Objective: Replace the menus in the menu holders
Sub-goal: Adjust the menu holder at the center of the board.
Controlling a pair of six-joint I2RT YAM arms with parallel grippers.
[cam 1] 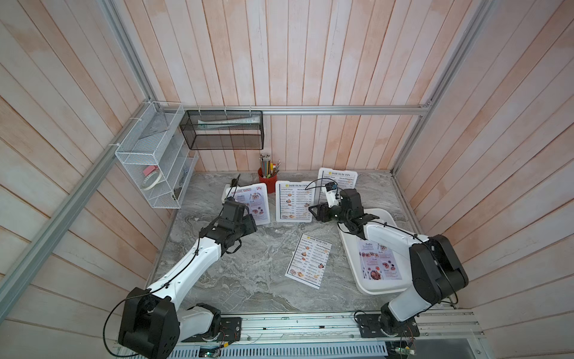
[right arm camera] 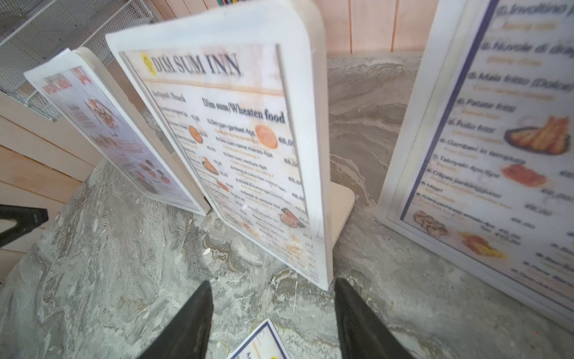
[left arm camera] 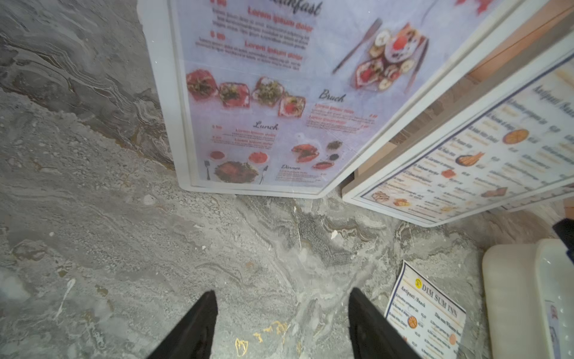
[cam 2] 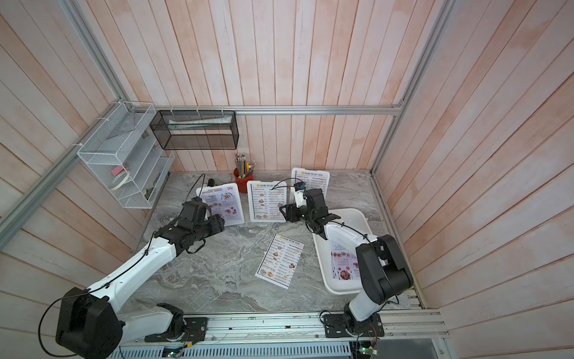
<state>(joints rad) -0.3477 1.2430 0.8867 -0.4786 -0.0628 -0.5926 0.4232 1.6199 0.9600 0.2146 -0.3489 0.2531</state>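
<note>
I'm looking at the marble table, with the white tray at its right edge. Three menu holders stand along the far edge. The left holder shows SPECIAL MENU, while the middle holder and right holder show DIM SUM INN. A loose DIM SUM INN menu lies flat mid-table, and a lilac sheet lies in the tray. My left gripper and right gripper both have their fingers spread and empty, just before the holders.
</note>
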